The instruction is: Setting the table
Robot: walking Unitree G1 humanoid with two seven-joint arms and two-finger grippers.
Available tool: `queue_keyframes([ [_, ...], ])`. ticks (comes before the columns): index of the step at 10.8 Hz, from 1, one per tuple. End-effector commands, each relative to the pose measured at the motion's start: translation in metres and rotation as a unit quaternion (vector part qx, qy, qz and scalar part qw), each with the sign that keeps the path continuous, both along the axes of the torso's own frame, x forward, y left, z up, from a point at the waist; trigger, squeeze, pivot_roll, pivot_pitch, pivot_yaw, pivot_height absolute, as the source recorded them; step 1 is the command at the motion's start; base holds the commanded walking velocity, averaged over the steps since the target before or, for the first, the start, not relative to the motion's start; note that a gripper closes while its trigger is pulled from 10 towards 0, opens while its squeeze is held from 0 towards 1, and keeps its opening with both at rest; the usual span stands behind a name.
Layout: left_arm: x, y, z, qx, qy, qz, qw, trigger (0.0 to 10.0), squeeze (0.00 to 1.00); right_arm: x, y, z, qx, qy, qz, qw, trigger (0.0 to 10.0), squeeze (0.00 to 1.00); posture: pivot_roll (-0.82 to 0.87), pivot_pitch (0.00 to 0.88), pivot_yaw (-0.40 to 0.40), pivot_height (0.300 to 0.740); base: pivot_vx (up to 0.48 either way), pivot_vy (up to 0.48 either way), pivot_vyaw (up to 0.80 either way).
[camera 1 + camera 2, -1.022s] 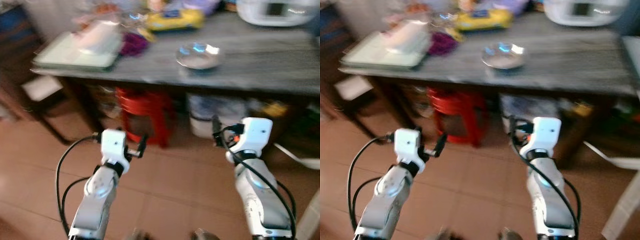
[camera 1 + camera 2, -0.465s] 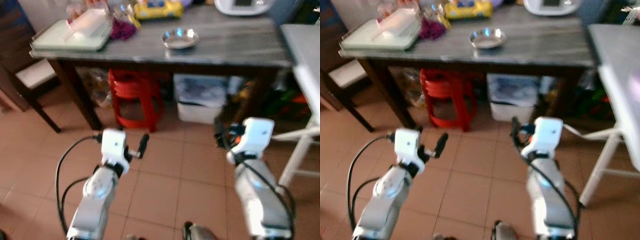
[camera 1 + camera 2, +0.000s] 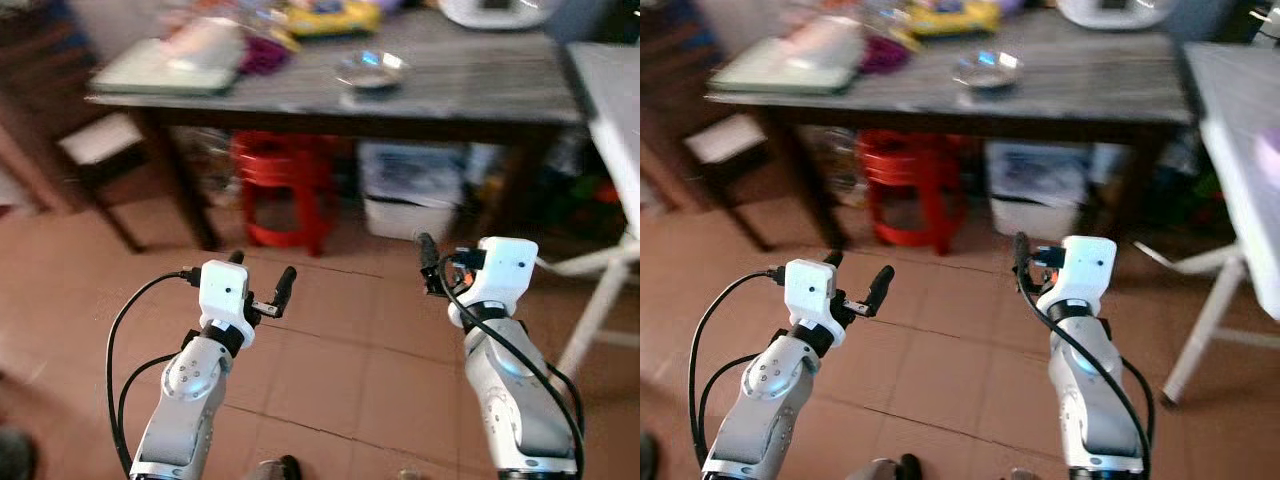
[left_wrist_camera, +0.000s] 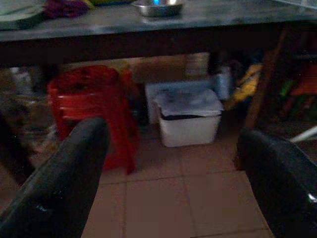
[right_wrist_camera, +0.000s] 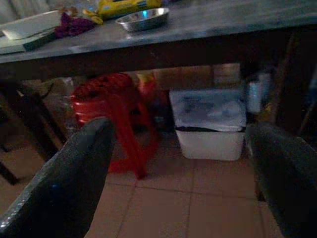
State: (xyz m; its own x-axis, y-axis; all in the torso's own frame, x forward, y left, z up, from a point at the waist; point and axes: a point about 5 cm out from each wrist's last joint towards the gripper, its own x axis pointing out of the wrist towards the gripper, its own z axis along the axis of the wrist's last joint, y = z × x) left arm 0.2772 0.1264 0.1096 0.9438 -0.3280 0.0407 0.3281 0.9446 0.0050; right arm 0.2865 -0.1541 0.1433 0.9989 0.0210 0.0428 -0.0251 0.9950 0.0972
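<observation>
Jaws apart, empty; tabletop clutter (image 3: 250,40) blurred

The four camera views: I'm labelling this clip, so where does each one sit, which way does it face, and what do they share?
Left eye view: on the head, looking forward and down at the tiled floor; both silver arms show, left end effector and right end effector open, empty.
Right eye view: same head, same scene.
Left wrist view: along its two black fingers toward the red stool.
Right wrist view: along its fingers toward the white bin.
Shared: the wooden table carrying the metal bowl.
</observation>
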Motion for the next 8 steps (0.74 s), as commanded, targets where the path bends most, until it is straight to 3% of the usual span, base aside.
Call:
queue_keyframes([
  [1,-0.0007,0.0031,-0.0002,0.005,-0.001,-0.001,1.000,10.0,0.00,-0.0017,-0.0003,-0.0007,-0.001,0.002,-0.001,1.000,10.0,0.00,-0.14,0.165,0.108,0.740,0.000,-0.360,0.00],
  [8,-0.0029,0.0038,-0.0012,0.006,-0.003,0.003,1.000,10.0,0.00,-0.0008,-0.0022,0.0010,-0.004,-0.004,-0.005,1.000,10.0,0.00,-0.14,0.160,0.098,0.740,0.000,-0.388,0.00],
])
